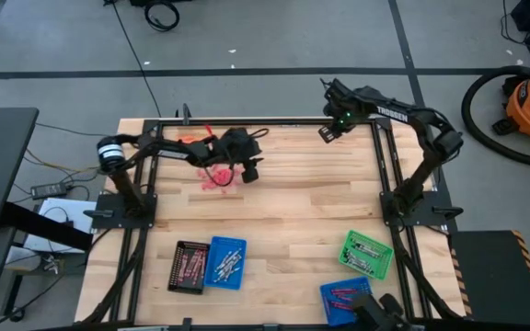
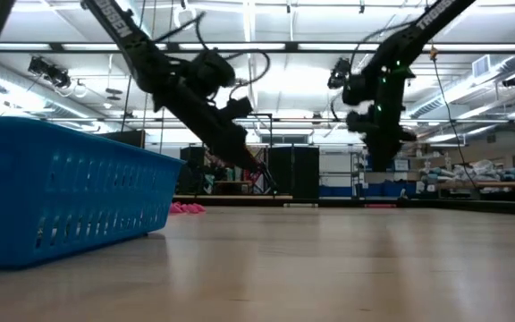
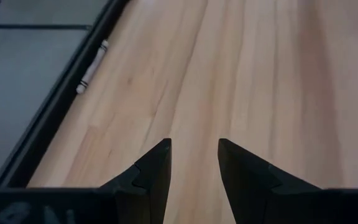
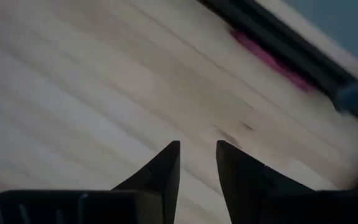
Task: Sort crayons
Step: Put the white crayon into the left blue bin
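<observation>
A heap of red-pink crayons [image 1: 214,175] lies on the wood at the far left of the table, and it shows low on the tabletop in the low view as crayons [image 2: 186,207]. My left gripper [image 1: 249,173] hovers just right of that heap, slanting down, open and with nothing between its fingers [image 3: 194,144]. A silver-grey crayon [image 3: 92,65] lies against the dark frame rail. My right gripper [image 1: 331,129] hangs over the far edge, pointing steeply down, open and empty [image 4: 197,146]. A red-pink crayon [image 4: 269,59] lies beside the rail below it.
Near the front edge stand a black tray [image 1: 189,267] and a blue tray [image 1: 226,262] at the left, and a green tray [image 1: 368,253] and another blue tray [image 1: 346,296] at the right, each holding crayons. A dark frame rail [image 1: 274,121] borders the table. Bare wood lies mid-table.
</observation>
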